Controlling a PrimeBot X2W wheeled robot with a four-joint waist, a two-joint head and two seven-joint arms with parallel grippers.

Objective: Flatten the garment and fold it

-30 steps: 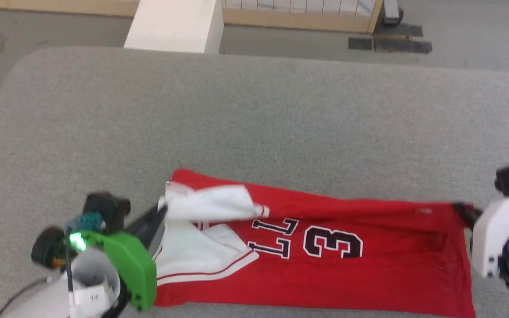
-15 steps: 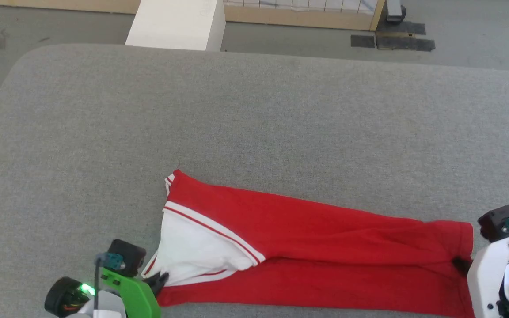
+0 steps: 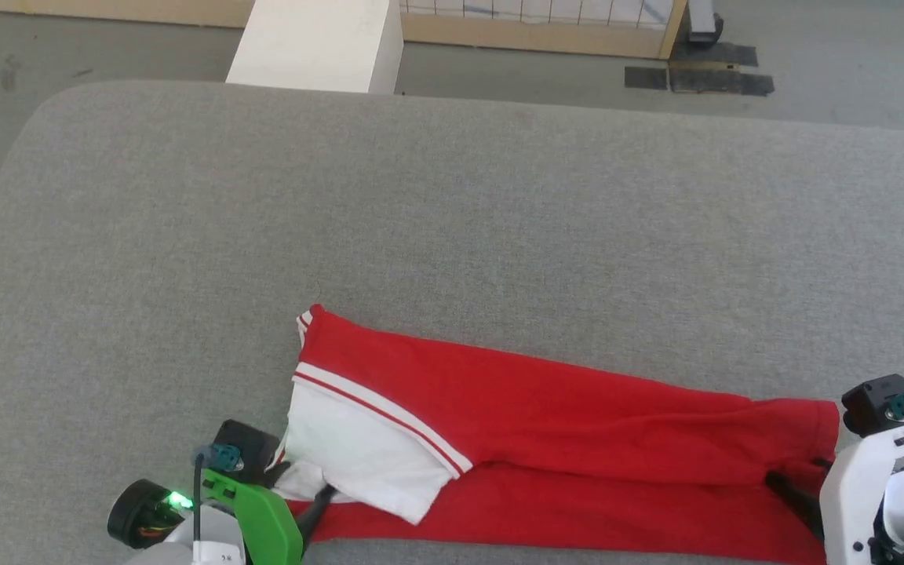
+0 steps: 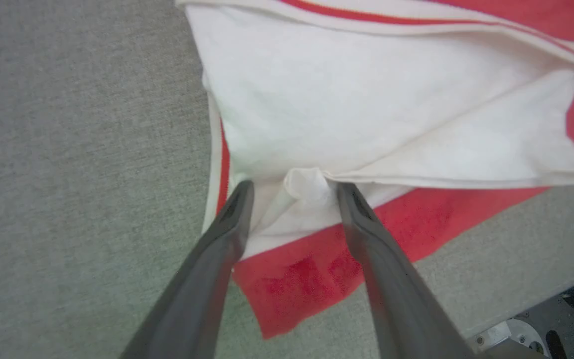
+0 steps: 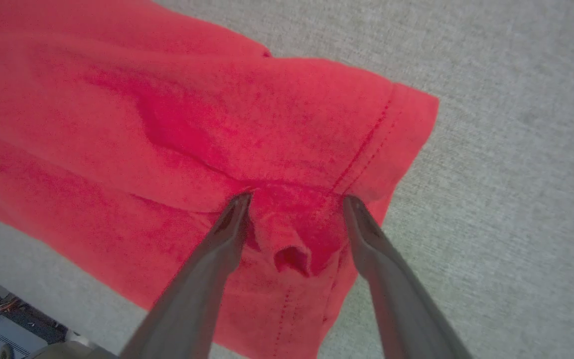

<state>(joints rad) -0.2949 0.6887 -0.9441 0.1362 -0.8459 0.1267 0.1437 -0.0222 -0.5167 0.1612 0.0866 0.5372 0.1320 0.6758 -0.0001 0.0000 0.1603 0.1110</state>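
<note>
We find the garment (image 3: 577,439) lying on the grey bench (image 3: 452,220), close to its near edge. It is doubled lengthwise into a long red band that runs from the robot's left to its right. A white sleeve (image 3: 358,447) with striped trim lies on top at the left end, and the stitched hem (image 5: 366,144) forms the right end.

The left fingers (image 4: 227,234) stand apart over the sleeve's lower edge, with a small pucker of white cloth (image 4: 302,184) between the tips. The pucker is not pinched, so we record no grip.

The right fingers (image 5: 217,244) are likewise spread at the hem corner. A red fold (image 5: 292,249) rises between them, and they do not clamp it.

The cloth shows creases along the band. A white block (image 3: 315,43) stands on the floor beyond the bench's far edge.
</note>
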